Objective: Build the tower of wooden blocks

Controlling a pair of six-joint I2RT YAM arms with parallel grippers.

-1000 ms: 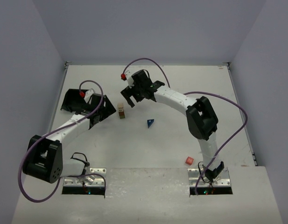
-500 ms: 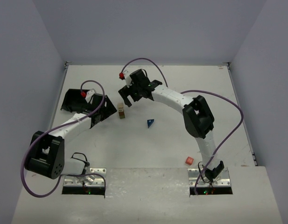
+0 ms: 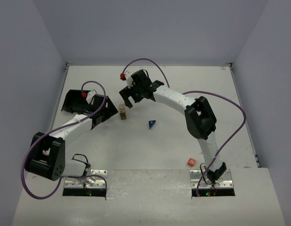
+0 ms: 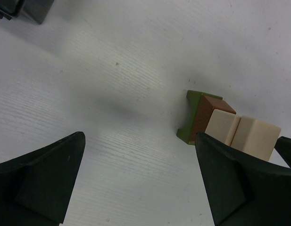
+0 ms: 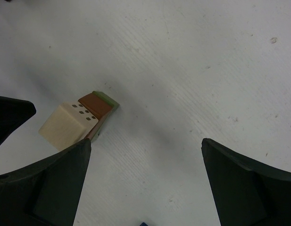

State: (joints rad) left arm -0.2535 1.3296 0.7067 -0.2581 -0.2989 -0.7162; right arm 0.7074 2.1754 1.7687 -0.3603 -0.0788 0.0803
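Right arm (image 3: 173,99) has nudged a bit left since a second ago. Left claw (image 4: 139,136): wide open, empty, with the stack (image 3: 122,112) just to its right. It's a matte green oblong (image 4: 192,101), then a brownish cube (image 4: 209,110), then two tan blocks (image 4: 223,128) on top. Right claw (image 5: 146,141), also open and empty, hovers near it. Blue wedge (image 3: 151,124) and red cube (image 3: 191,162) sit well clear of that claw, still unstacked.

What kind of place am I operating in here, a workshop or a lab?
Probably a lab test booth: plain grey walls box in a white table, the left arm and right arm are bolted at its near edge, and the work pieces are wooden blocks, such as the blue wedge.
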